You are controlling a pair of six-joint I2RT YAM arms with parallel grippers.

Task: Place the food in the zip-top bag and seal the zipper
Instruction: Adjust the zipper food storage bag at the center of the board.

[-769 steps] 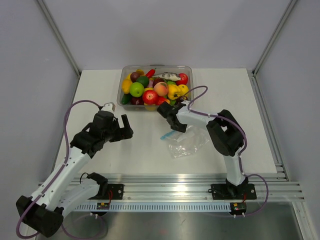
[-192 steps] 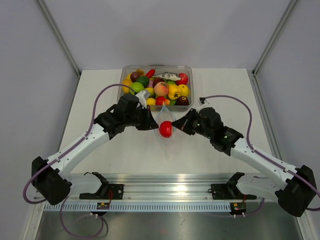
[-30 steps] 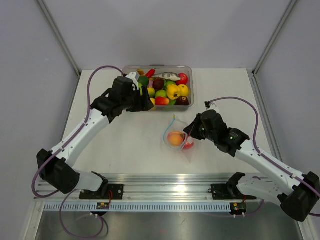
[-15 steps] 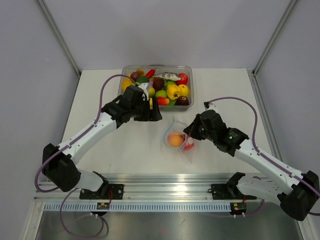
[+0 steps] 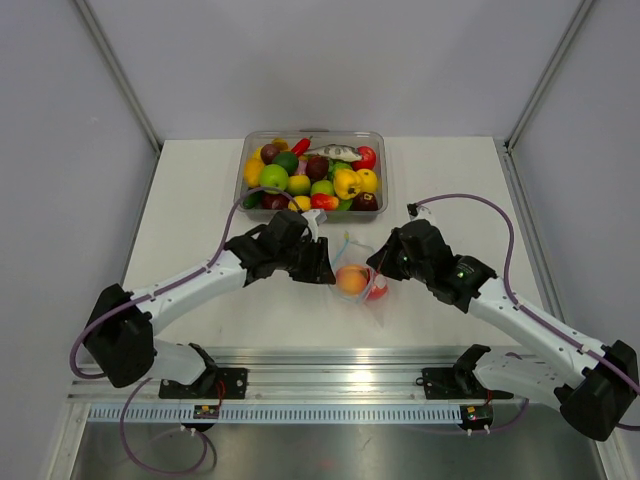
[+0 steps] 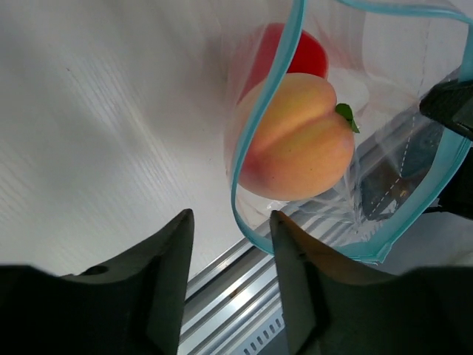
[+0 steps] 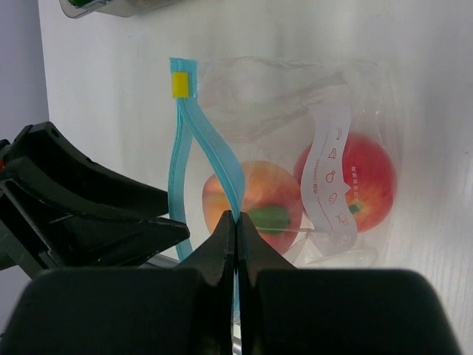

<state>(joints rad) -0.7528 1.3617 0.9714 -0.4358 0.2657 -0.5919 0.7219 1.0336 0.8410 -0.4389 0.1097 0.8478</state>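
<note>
Teal edging marked the zipper [image 7: 180, 111] of the zip-top bag [image 7: 281, 96], which lay on the white table [image 5: 200, 190] between the two arms, nearer than the tub [image 5: 383, 170] of toy food. The zipper ran roughly far to near, with a yellow tab [image 7: 179, 85] at its far end. Its two strips were parted into a loop, so the mouth gaped to the left and the body of the bag stretched away to the right. Inside sat a peach [image 6: 295, 148] just behind the mouth, with a red fruit [image 7: 355, 181] beside it on the right, partly covered by the peach when seen from the left. The right gripper [image 7: 236, 222] was closed tight on the zipper, pinching the strip at its near part. Beyond that pinch the strip ran on in view to the near end of the mouth. The left gripper [image 6: 230, 218] stood just left of the mouth, its jaws apart with nothing between them and its tips close to the teal rim. From above, the clear film's outline was hard to make out, and I couldn't tell whether the pinched lip was lifted off the table.
</note>
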